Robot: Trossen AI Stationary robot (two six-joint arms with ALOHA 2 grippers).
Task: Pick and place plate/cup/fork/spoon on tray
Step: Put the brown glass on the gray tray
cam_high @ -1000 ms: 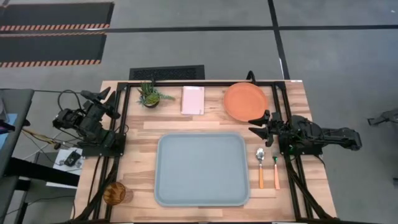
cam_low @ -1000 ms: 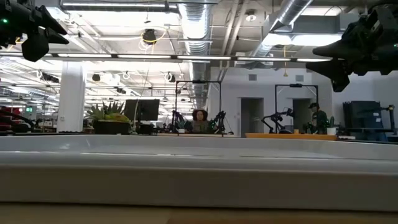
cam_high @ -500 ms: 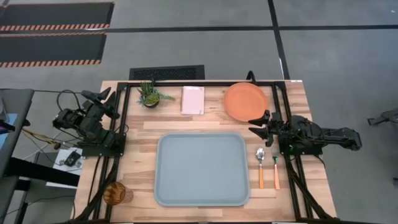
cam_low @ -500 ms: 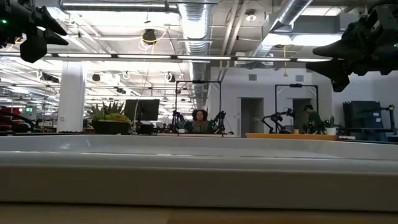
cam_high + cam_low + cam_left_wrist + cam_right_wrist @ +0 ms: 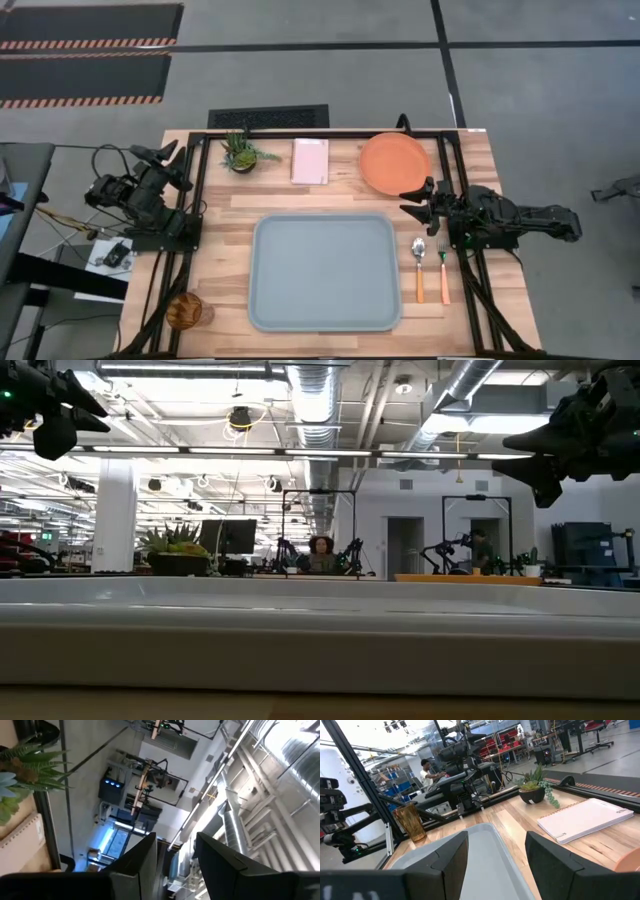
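Observation:
The pale blue-grey tray [image 5: 323, 271] lies at the table's middle, also in the right wrist view [image 5: 470, 855]. The orange plate [image 5: 394, 163] lies at the far right. The spoon [image 5: 419, 268] and the fork [image 5: 443, 270] lie side by side right of the tray. The amber cup [image 5: 184, 310] stands at the near left corner, also in the right wrist view [image 5: 411, 822]. My left gripper [image 5: 165, 160] is open, raised off the table's left edge. My right gripper [image 5: 416, 199] is open, in the air between the plate and the spoon.
A small potted plant [image 5: 239, 152] and a pale pink notebook [image 5: 310, 160] sit along the far edge. Black frame rails [image 5: 196, 200] run along both sides of the table. Bare wood lies between the tray and the far-edge items.

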